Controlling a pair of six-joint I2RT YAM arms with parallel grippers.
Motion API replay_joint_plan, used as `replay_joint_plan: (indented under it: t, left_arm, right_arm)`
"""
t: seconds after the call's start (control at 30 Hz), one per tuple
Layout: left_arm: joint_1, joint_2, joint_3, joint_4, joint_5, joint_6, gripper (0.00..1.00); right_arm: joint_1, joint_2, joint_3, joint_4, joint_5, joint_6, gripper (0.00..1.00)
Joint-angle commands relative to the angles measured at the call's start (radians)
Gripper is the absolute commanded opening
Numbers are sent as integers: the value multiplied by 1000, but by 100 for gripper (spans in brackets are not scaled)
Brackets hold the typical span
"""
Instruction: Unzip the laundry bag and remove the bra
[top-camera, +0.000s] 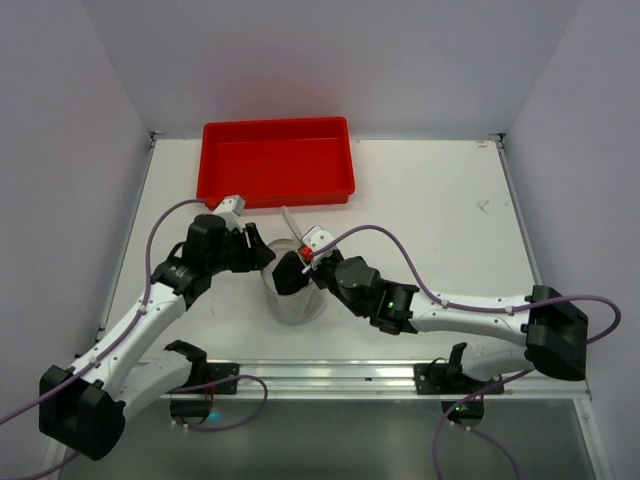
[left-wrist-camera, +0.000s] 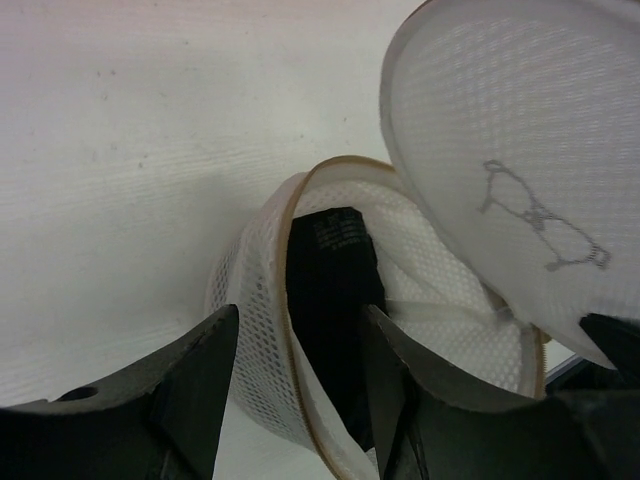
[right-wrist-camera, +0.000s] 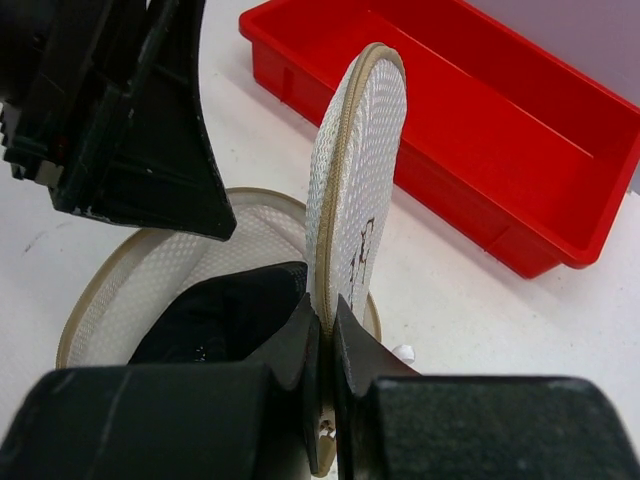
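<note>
Bra inside laundry bag (left-wrist-camera: 250, 330), rim between left fingers (left-wrist-camera: 200, 390), right fingers (right-wrist-camera: 290, 350) pinching lid (right-wrist-camera: 365, 170)

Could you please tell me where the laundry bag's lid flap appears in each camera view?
Top external: lid flap, a thin edge-on sliver at centre, just behind the mesh bowl.
Left wrist: upper right, broad face showing the dark mark.
Right wrist: centre, upright, pinched by the right gripper.
Shared landmark: the mesh bowl, seen in all three.

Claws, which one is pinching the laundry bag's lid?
The right claw, its fingers shut on the lid's edge, holding it upright. The left claw is open, straddling the bag's rim.
</note>
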Motion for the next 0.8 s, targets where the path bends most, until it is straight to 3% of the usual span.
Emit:
replay_joint_plan:
  t: [0.0, 0.13, 0.23, 0.27, 0.33, 0.37, 0.53, 0.7, 0.77]
  left_arm:
    - [2, 35, 14, -36, -48, 51, 56]
    - [2, 67, 13, -16, -44, 51, 57]
    - [2, 80, 16, -1, -41, 33, 46]
    - [2, 73, 4, 19, -41, 19, 31]
    - [2, 46, -7, 91, -16, -18, 14]
    - [2, 32, -18, 122, -10, -33, 0]
    - [3, -61, -24, 213, -59, -78, 0]
    - [0, -128, -80, 269, -58, -98, 0]
    - [0, -140, -133, 343, 22, -105, 0]
  right_arm:
    - [0, -30, 18, 68, -8, -23, 0]
    - [0, -38, 14, 86, -16, -29, 0]
    - [-1, -44, 7, 114, -31, -36, 0]
    - [-3, -42, 9, 121, -34, -46, 0]
    - [-12, -27, 32, 131, -29, -52, 0]
    - [-26, -19, 41, 131, 24, -45, 0]
    - [-77, -108, -31, 198, 153, 29, 0]
    - [-78, -314, -228, 187, 312, 335, 0]
    - [-78, -373, -354, 213, 340, 461, 14]
